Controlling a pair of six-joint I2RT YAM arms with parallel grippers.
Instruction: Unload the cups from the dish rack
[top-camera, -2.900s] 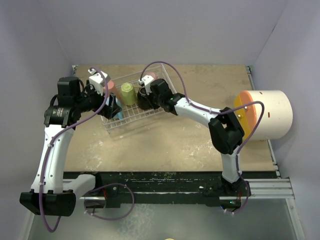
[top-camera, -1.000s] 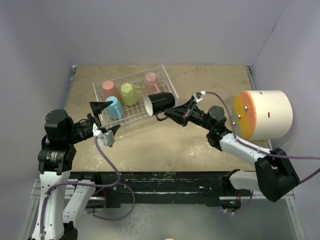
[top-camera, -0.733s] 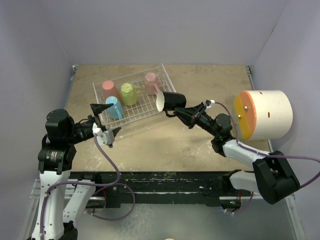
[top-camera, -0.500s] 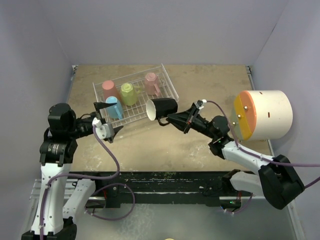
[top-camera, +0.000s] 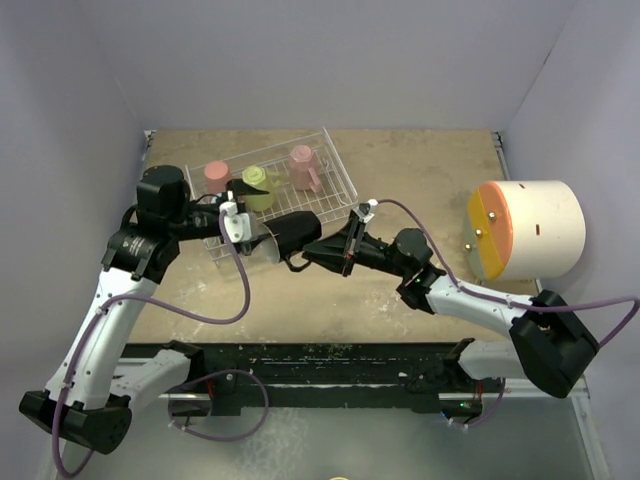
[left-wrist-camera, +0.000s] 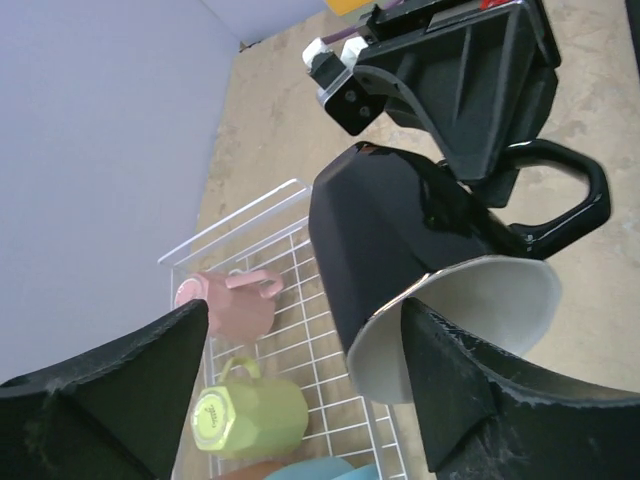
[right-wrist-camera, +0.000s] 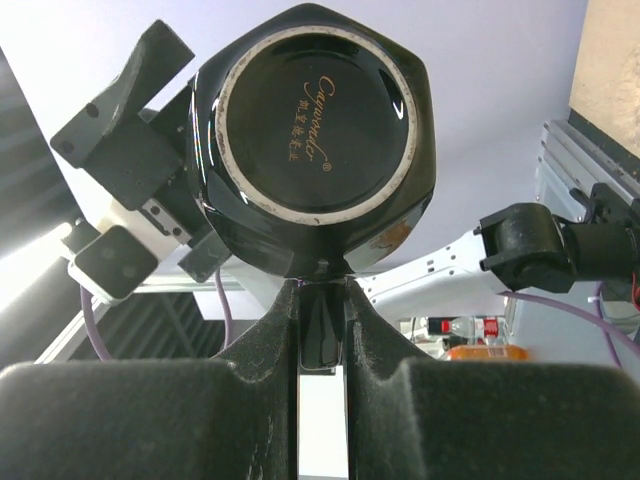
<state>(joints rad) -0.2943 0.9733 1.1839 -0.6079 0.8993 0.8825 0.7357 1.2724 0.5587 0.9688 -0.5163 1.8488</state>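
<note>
**Black cup (top-camera: 290, 238): lifted out of the rack, held, not yet set down**

- **Right gripper (right-wrist-camera: 320, 292):** The fingers are pinched together on the cup's handle. In the right wrist view the handle shows as a narrow black bar between them, and the cup's base faces that camera.
- **Left gripper (left-wrist-camera: 305, 305):** The jaws stand wide apart, one finger at the opening of the cup's pale mouth and the other outside the cup. Neither finger is seen to touch it.
- **Position of the black cup:** It lies on its side with its mouth towards the left arm and its handle (left-wrist-camera: 570, 200) towards the right arm. It sits just beside the near long side of the dish rack (top-camera: 330, 195) and appears to be clear of the table (top-camera: 420, 170).
- **In the rack:**
  - coral-red cup (top-camera: 216, 172)
  - yellow-green cup (top-camera: 258, 185)
  - light pink cup (top-camera: 303, 166)
  - light blue cup (left-wrist-camera: 320, 468): the left arm hides it from above, and only a pale blue sliver shows at the bottom edge of the left wrist view.
- **Elsewhere:** The cream cylinder (top-camera: 530, 230) lies at the far right, well apart from the rack.
- **Progress, as judged:** One cup of five is out of the rack and none stands on the table. The black cup has yet to be put down or passed across, and four cups remain to be unloaded.
</note>
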